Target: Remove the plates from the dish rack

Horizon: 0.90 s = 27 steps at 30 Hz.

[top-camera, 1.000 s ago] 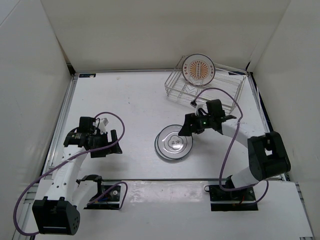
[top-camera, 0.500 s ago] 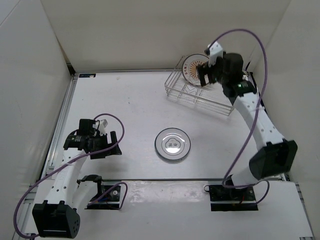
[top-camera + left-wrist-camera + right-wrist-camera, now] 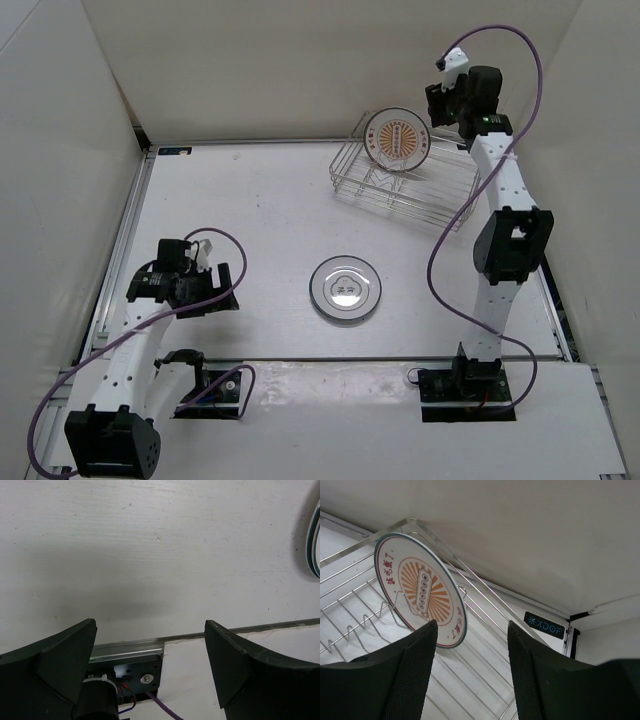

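Task about half done, by the look of it. Two plates lie stacked on the table (image 3: pixel 250 200), near its middle, well apart from the rack (image 3: pixel 420 190), nothing touching them. Orange plate (image 3: pixel 397 138) stands on edge in the rack, at its far left corner, patterned face toward the arms. In the right wrist view it leans a little in its slot. No other plate visible in the rack.

Right gripper (image 3: pixel 447 100) is held high at the far right, just beside the orange plate, about level with its upper rim. Jaws stand apart with nothing between them. The plate's rim shows just beyond one finger, not clamped. Left gripper (image 3: pixel 150 625) hovers low over the near left of the table, jaws wide, empty.

Left to do, as I judge: close on the orange plate's rim, lift it clear of the wires, set it on the table.
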Tool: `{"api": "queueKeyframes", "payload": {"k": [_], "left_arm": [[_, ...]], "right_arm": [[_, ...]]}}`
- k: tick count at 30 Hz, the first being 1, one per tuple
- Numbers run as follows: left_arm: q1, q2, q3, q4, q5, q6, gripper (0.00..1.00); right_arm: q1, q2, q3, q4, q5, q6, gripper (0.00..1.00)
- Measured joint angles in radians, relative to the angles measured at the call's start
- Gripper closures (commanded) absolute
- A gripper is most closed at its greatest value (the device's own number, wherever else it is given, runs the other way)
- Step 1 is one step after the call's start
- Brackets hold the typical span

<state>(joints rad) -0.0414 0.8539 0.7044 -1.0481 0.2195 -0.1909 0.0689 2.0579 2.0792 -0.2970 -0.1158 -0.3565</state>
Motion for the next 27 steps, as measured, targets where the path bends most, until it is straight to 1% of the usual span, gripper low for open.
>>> {"api": "queueKeyframes", "payload": {"k": [2,3,6,11,14,20,22,27], "left_arm": [[0.0,0.006,-0.007,0.013,-0.009,-0.013,0.0],[0.0,0.013,-0.01,0.02,-0.011,-0.018,0.0],[0.0,0.061,-0.013,0.052,-0.01,-0.029,0.0],[0.0,0.171,0.005,0.09,-0.006,-0.035,0.0],[0.0,0.244,0.051,0.096,0.0,-0.032,0.0],[0.0,0.346,0.166,0.112,0.014,-0.019,0.0],[0.0,0.365,0.195,0.117,0.024,-0.017,0.0],[0.003,0.403,0.223,0.115,0.056,-0.016,0.0]], "right_arm": [[-0.027,0.04,0.037,0.0,-0.053,0.011,0.39],[-0.038,0.061,0.062,0.001,-0.08,0.016,0.37],[-0.054,0.115,0.11,0.021,-0.148,0.04,0.37],[-0.056,0.181,0.117,0.081,-0.269,0.087,0.36],[-0.053,0.222,0.118,0.134,-0.328,0.122,0.36],[-0.049,0.322,0.154,0.246,-0.376,0.185,0.37],[-0.049,0.353,0.182,0.262,-0.379,0.194,0.37],[-0.05,0.372,0.188,0.278,-0.386,0.197,0.42]]}}
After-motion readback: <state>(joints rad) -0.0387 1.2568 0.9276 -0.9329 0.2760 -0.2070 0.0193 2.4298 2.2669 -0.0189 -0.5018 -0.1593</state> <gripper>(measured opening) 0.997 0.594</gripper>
